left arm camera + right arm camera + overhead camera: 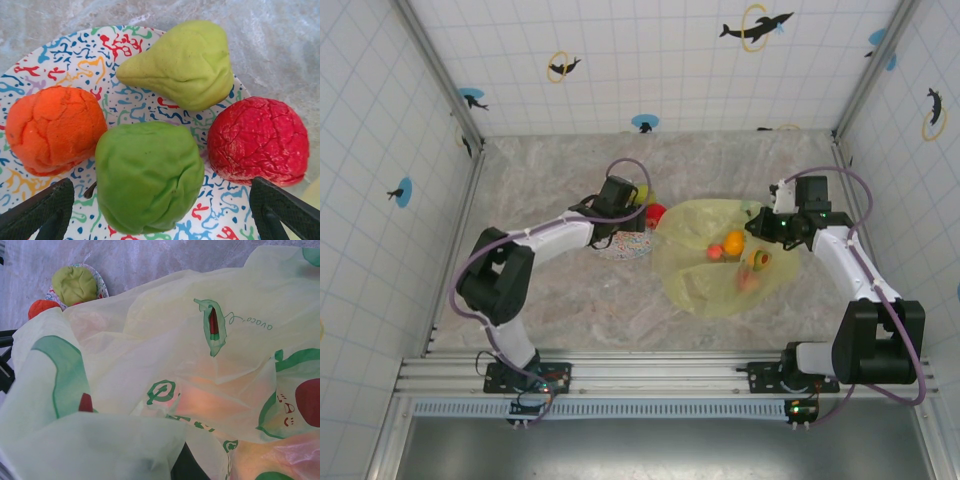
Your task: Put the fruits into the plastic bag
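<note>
left gripper (pixel 161 200) jaws apart, straddling green apple (pixel 147 170) on plate (pixel 75 55). lower squarely, close across its middle, clear of orange (pixel 50 127) just beside. right gripper (pixel 767 225) clamped on plastic bag (pixel 700 280) rim, holding mouth open.

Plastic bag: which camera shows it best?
The top external view: the whole plastic bag lies spread out. The right wrist view sits too close, catching crinkled folds and avocado prints; the left wrist view faces the plate instead.

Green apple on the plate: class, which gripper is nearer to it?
Left. The left gripper hangs open right over the green apple, fingers either side; the right gripper is off at the edge of the plastic bag.
</note>
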Available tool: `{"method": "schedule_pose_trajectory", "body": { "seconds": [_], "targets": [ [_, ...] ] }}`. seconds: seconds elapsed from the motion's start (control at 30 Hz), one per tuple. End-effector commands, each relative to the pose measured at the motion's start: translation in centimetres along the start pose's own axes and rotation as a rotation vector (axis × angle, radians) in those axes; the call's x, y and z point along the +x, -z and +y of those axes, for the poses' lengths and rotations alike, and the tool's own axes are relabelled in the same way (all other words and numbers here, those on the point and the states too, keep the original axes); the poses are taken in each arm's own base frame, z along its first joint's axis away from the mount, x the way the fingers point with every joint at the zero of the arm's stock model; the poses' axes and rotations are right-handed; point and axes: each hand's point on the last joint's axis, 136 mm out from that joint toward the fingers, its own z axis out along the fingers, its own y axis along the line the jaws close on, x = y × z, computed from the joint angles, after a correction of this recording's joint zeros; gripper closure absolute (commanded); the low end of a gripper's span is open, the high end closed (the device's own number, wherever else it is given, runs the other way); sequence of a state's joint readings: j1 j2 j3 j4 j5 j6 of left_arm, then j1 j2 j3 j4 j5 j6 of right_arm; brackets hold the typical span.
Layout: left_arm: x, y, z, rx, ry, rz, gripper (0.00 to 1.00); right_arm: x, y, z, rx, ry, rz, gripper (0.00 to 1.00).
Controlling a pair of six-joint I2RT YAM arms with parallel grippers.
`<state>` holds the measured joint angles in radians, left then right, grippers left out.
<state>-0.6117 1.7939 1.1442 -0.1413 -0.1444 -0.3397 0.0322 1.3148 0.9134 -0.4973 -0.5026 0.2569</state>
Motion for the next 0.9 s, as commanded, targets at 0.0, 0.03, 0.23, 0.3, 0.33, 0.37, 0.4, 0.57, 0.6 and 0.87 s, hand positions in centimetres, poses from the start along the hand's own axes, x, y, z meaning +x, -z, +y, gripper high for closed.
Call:
{"method": "schedule_pose_trajectory", "body": {
  "seconds": [0.0,0.03,0.23,0.3,0.33,0.37,0.4,0.57,0.6,0.87],
  "targets": [
    [-0.3,-0.8,0.2,-0.027,-0.02,0.015,0.1,0.4,0.2,0.0,-0.013,0.011,-0.007,1.0],
    [-0.3,-1.1,0.3,-0.032,-0.022,0.02,0.11,0.3,0.3,0.0,-0.013,0.01,-0.01,1.0],
    [0.1,-2.3,0.5,-0.053,-0.028,0.04,0.15,0.4,0.3,0.0,-0.012,0.009,-0.007,1.0],
    [0.2,-2.6,0.5,-0.058,-0.03,0.044,0.16,0.4,0.3,-0.1,-0.012,0.008,-0.008,1.0],
    [0.2,-2.7,0.5,-0.06,-0.031,0.045,0.17,0.4,0.3,-0.1,-0.013,0.008,-0.009,1.0],
    [0.3,-2.8,0.5,-0.062,-0.033,0.047,0.17,0.4,0.3,-0.1,-0.013,0.008,-0.009,1.0],
    [0.3,-2.9,0.6,-0.067,-0.032,0.048,0.18,0.4,0.2,-0.1,-0.013,0.008,-0.008,1.0],
    [0.4,-3.3,0.7,-0.075,-0.036,0.052,0.21,0.5,0.2,-0.2,-0.013,0.005,-0.005,1.0],
    [0.5,-3.5,0.8,-0.077,-0.036,0.055,0.22,0.5,0.2,-0.2,-0.012,0.005,-0.005,1.0],
    [0.9,-3.3,0.8,-0.077,-0.033,0.065,0.33,0.6,0.2,-0.3,-0.01,0.005,-0.006,1.0]
  ]
}}
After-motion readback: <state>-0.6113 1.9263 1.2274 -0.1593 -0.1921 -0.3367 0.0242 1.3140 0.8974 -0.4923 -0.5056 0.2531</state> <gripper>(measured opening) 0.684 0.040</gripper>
